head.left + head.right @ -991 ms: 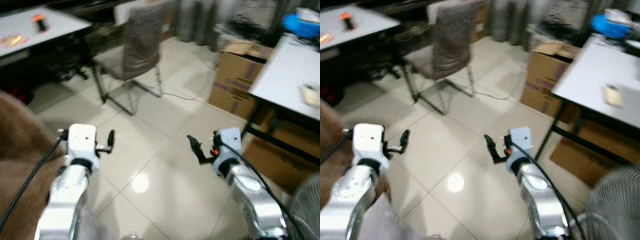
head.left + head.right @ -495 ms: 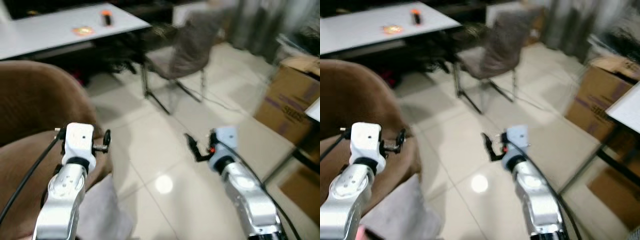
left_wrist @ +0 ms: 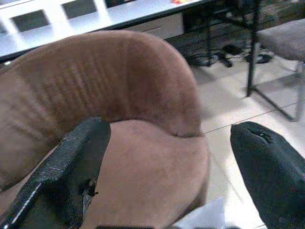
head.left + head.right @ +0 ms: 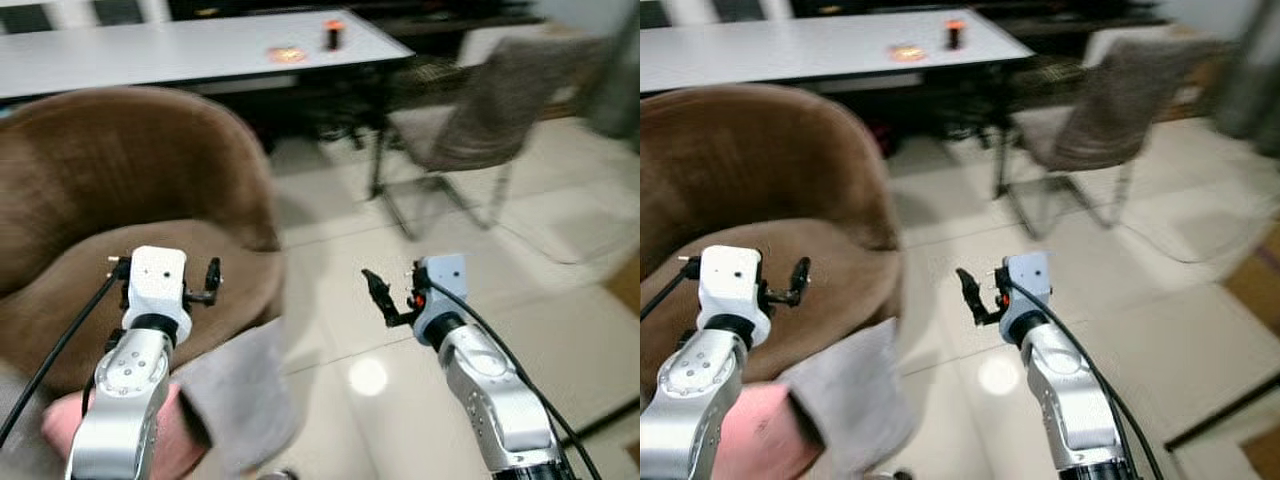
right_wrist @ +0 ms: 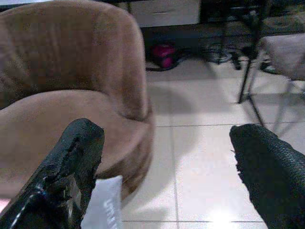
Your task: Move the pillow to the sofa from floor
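A grey pillow [image 4: 237, 392] lies on the tiled floor, leaning against the front of a round brown sofa chair [image 4: 150, 180]; its pale corner is visible in the right wrist view [image 5: 106, 202]. A pink cushion [image 4: 68, 432] lies beside it at the lower left. My left gripper [image 4: 211, 281] is held up over the sofa seat, open and empty. Over the bare tiles to the right of the sofa, my right gripper [image 4: 380, 296] is also raised, open with nothing in it. In both wrist views the black fingers [image 3: 76, 162] [image 5: 71, 157] stand wide apart.
A long white table [image 4: 180, 45] with a small orange-topped object [image 4: 333, 33] stands behind the sofa. A grey metal-legged chair [image 4: 500, 100] is at the back right. Shiny floor tiles [image 4: 560, 300] stretch to the right.
The camera has swung left: the sofa and pillow have come into view, the grey chair has shifted right, and the cardboard boxes have moved to the right edge of the picture. Both arms keep their pose.
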You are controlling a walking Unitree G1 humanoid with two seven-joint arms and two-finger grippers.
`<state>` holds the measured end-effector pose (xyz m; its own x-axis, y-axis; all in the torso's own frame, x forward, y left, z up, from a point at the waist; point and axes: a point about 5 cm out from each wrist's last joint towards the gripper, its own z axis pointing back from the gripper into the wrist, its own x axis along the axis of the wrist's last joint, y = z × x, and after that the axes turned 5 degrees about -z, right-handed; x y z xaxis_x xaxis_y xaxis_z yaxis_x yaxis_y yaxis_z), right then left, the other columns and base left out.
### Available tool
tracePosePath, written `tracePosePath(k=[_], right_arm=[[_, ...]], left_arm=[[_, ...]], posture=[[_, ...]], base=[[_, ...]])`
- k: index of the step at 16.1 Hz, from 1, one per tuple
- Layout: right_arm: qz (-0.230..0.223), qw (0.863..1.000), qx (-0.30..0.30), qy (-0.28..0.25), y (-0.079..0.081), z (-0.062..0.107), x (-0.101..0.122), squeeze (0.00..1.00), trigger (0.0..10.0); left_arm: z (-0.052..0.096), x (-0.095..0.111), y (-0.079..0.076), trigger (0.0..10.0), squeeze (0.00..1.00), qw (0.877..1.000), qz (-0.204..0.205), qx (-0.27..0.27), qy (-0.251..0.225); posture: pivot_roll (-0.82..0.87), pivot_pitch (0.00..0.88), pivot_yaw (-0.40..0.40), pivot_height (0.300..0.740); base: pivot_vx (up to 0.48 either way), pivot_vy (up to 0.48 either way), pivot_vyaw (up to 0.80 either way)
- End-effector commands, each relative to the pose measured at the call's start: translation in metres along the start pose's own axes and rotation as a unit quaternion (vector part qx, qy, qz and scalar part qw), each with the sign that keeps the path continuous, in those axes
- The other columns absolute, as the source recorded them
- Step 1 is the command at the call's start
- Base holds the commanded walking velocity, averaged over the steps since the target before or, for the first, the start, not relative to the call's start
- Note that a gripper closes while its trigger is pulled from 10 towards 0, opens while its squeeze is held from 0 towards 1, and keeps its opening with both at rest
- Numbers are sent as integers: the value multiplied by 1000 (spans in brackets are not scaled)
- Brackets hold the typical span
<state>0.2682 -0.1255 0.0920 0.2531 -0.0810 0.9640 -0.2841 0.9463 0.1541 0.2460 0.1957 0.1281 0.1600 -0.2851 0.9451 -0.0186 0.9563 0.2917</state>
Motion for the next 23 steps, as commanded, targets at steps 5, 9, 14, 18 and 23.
tracePosePath(k=[5, 9, 14, 18, 23], right_arm=[[4, 1000, -3, -2, -5, -2, 4, 0, 10000], [6, 1000, -3, -1, -5, -4, 5, 0, 10000], [22, 999, -23, 31, -9, -6, -3, 0, 10000], [52, 998, -12, 17, -7, -6, 1, 0, 10000], [69, 997, -14, 24, -8, -6, 2, 0, 10000]], left_arm=[[0, 1, 2, 10000, 0, 1000, -8, 21, -5], [2, 2, 2, 10000, 0, 999, 2, 23, -22], [1, 3, 1, 10000, 0, 999, 12, 11, -32], [1, 3, 0, 10000, 0, 999, 12, 4, -32], [0, 3, 0, 10000, 0, 999, 11, -1, -34]], posture=[[-84, 0, -1, 740], [-76, 0, -12, 740], [-78, 0, -12, 740], [-82, 0, -6, 740], [-83, 0, -1, 740]], base=[[0, -96, 800], [0, 0, 800], [134, 0, 378], [354, 0, 0], [352, 0, 0]])
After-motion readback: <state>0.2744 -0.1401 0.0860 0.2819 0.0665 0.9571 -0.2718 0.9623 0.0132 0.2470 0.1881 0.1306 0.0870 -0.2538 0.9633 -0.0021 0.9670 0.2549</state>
